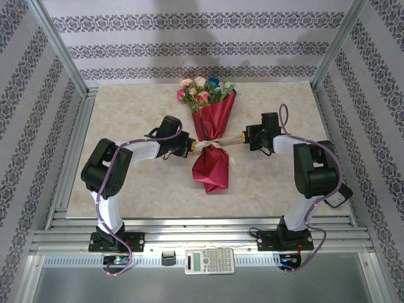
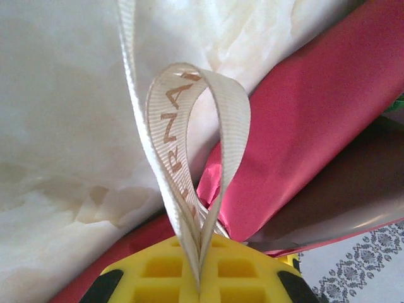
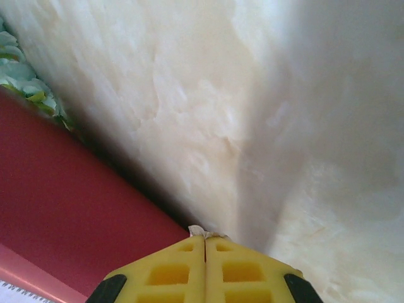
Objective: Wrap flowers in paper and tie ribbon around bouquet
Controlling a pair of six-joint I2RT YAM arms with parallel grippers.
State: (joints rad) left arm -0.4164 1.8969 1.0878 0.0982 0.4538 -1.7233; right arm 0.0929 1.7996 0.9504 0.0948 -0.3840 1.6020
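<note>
Nearest us, a grey pocket calculator (image 1: pixel 209 260) lies on the aluminium rail (image 1: pixel 76 235) between the two arm bases, well apart from the work.

Further in, both tools are clamped on the thin cream-beige woven ribbon (image 1: pixel 213 146). The yellow-padded left gripper (image 1: pixel 188 144) is closed on the foot of a printed loop, which rises from its pinched pads in the left wrist view. The yellow-padded right gripper (image 1: pixel 242 136) has its pads pressed together, with a sliver of cream showing at the seam. We take that sliver for the other ribbon tail.

We hold the two ends on opposite sides of the waist of the crimson paper-cone bouquet (image 1: pixel 213 117). We judge that an outward pull from there would cinch the tie.

The bouquet lies flat at mid-table. The flared skirt of its crimson paper (image 1: pixel 211 170) points toward us. The pink, peach and blue artificial flowers (image 1: pixel 203 89) spill from the wide end toward the far wall.

The cream marble-look tabletop (image 1: pixel 126 107) looks smooth, so we expect an uneven pull to slide the bundle sideways. Panels of grey-purple floral-striped wallpaper (image 1: pixel 189 44) close in the far side and both flanks.
</note>
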